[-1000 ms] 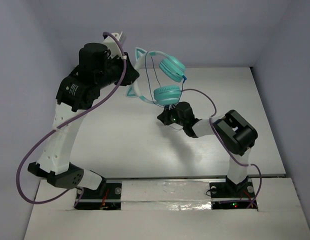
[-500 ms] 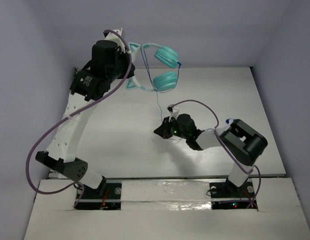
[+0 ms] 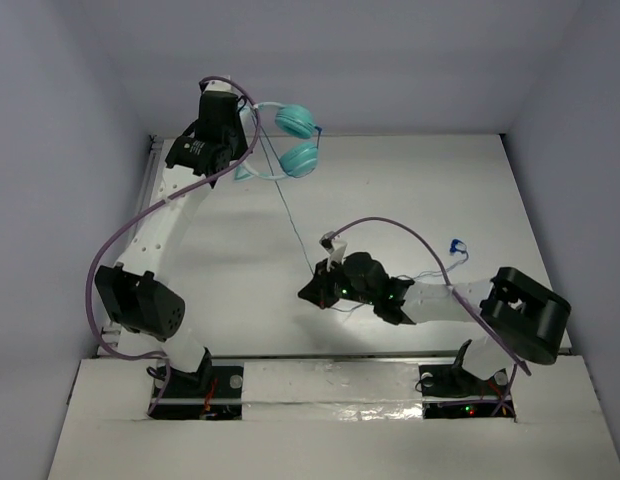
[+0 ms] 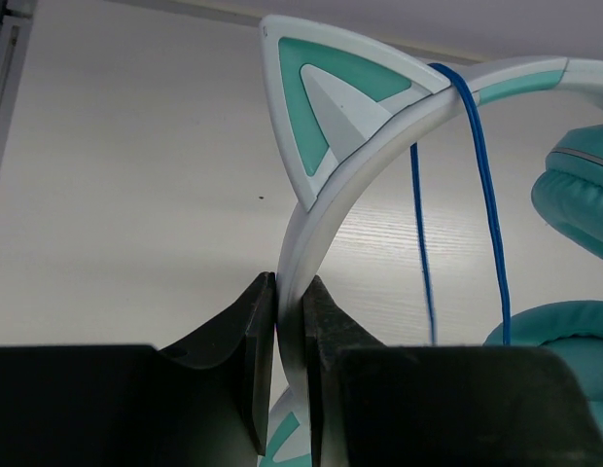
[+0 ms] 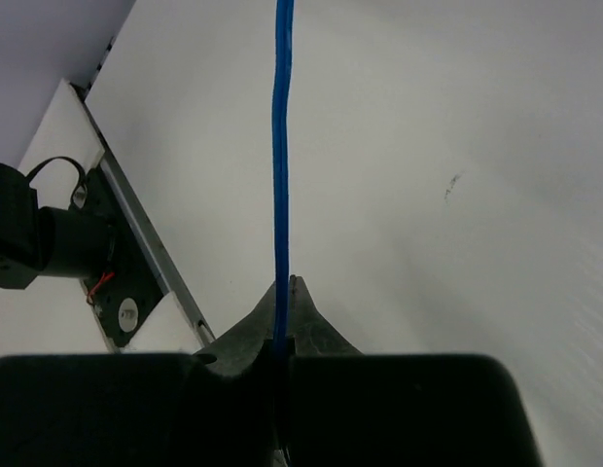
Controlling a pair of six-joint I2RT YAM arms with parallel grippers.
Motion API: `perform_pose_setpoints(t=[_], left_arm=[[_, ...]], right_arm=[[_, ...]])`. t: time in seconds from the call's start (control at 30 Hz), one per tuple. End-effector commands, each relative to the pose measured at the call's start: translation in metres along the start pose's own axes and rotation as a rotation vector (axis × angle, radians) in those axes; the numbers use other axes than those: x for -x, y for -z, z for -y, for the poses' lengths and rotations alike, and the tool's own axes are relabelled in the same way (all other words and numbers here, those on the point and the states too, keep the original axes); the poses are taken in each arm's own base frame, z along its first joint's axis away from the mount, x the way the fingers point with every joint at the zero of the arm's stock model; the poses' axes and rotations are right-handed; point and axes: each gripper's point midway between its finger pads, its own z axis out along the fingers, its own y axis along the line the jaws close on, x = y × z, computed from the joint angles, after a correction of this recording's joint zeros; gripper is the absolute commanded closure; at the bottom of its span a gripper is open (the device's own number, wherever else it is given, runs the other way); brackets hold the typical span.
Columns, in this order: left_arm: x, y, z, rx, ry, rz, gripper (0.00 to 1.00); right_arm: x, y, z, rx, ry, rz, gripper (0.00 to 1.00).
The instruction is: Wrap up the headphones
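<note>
From the overhead camera, the small headphones (image 3: 290, 141), with two round teal ear cups (image 3: 297, 121) and a thin pale plastic headband (image 3: 258, 150), hang in the air over the far left part of the flat white table (image 3: 470, 190). The left claw (image 3: 245, 140) is at the end of its outstretched arm and has them by the headband, with the cups to its right. A long thin dark cord (image 3: 295, 225) runs taut from the headphones, down and to the right, to the right claw (image 3: 312, 290). That claw sits low over the near middle of the table, well apart from the headphones. The cord's small blue plug (image 3: 456, 245) lies on the table beyond the right forearm.

In the left wrist camera, the left claw (image 4: 287, 331) is narrowed to a slit. Both black fingers (image 4: 253, 360) press the sides of the pale headband (image 4: 326, 219), which rises from between them and curves off to the right. A pointed white-and-teal cat-ear tab (image 4: 326, 107) stands on the band above the grip. The cord (image 4: 486, 195), blue here, loops over the band past the tab, with two strands hanging down. The teal ear cups (image 4: 584, 199) show at the right edge.

In the right wrist camera, the right claw (image 5: 283, 313) is closed to a thin line on the blue cord (image 5: 281, 146). The cord leaves the fingertips (image 5: 306, 316) straight and tight and runs out of the top of the frame. The headphones themselves are out of this view.
</note>
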Motion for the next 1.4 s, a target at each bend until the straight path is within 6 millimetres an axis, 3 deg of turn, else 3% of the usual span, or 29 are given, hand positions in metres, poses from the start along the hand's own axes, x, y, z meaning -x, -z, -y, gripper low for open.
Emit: perform_pose_setpoints(t=[0.0, 0.2, 0.23, 0.3, 0.33, 0.4, 0.47, 0.53, 0.57, 0.83, 1.07, 1.37], left_arm=[[0.045, 0.005, -0.005, 0.006, 0.065, 0.176, 1.0], [0.011, -0.025, -0.006, -0.004, 0.044, 0.089, 1.0], [0.003, -0.03, -0.006, -0.005, 0.038, 0.067, 1.0], [-0.004, -0.033, -0.005, -0.014, 0.032, 0.048, 1.0], [-0.014, -0.034, -0.002, -0.018, 0.015, 0.028, 1.0], [-0.027, -0.036, 0.003, -0.016, -0.009, 0.003, 1.0], [-0.048, -0.039, 0.007, 0.007, -0.049, -0.029, 1.0], [-0.069, -0.043, 0.005, 0.044, -0.083, -0.066, 1.0], [-0.075, -0.043, 0.006, 0.047, -0.094, -0.079, 1.0], [-0.133, -0.026, 0.018, 0.023, -0.213, -0.163, 1.0], [-0.182, -0.001, 0.025, -0.067, -0.31, -0.245, 1.0], [-0.208, 0.036, 0.038, -0.284, -0.336, -0.308, 1.0]], right_arm=[[0.017, 0.016, -0.012, -0.001, -0.006, 0.057, 1.0], [0.029, 0.035, -0.03, -0.019, 0.044, 0.04, 1.0], [0.042, 0.036, -0.033, -0.035, 0.061, 0.063, 1.0], [0.046, 0.042, -0.032, -0.071, 0.073, 0.043, 1.0], [0.063, 0.048, -0.038, -0.08, 0.089, 0.08, 1.0], [0.073, 0.056, -0.038, -0.116, 0.104, 0.087, 1.0], [0.098, 0.065, -0.052, -0.111, 0.128, 0.13, 1.0], [0.105, 0.072, -0.051, -0.147, 0.16, 0.12, 1.0], [0.119, 0.076, -0.058, -0.145, 0.17, 0.147, 1.0], [0.16, 0.088, -0.051, -0.279, 0.297, 0.213, 1.0], [0.187, 0.08, -0.025, -0.393, 0.328, 0.243, 1.0], [0.208, 0.079, 0.03, -0.476, 0.333, 0.24, 1.0]])
